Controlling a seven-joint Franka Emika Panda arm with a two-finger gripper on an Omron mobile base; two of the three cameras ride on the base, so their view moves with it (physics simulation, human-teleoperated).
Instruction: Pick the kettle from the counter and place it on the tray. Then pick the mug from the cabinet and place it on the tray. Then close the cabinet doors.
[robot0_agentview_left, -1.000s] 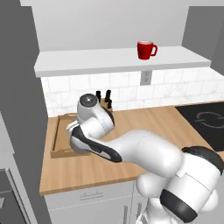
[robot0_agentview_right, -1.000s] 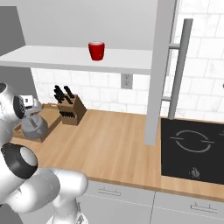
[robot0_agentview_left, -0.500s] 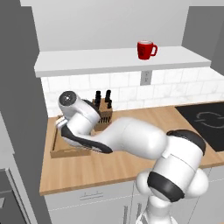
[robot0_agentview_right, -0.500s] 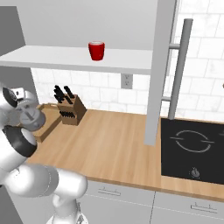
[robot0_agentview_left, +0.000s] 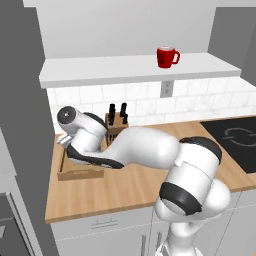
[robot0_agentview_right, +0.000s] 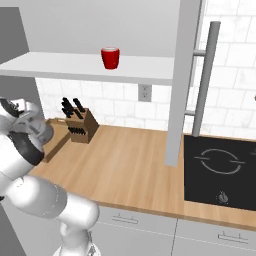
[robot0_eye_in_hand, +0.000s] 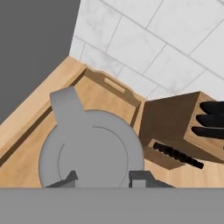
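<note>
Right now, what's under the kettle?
In the hand view the kettle sits over the tray, whose wooden floor and far rim with its cut-out handle show around it. The kettle's body covers whatever is directly beneath, so contact with the tray floor can't be confirmed.

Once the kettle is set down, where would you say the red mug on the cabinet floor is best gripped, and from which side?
Grip the mug across its upright body, coming in level from the open front. Its handle juts to one side, so straddle the plain wall and keep the claw clear of it.

Grey kettle (robot0_eye_in_hand: 92, 148); red mug (robot0_agentview_left: 166, 56)
</note>
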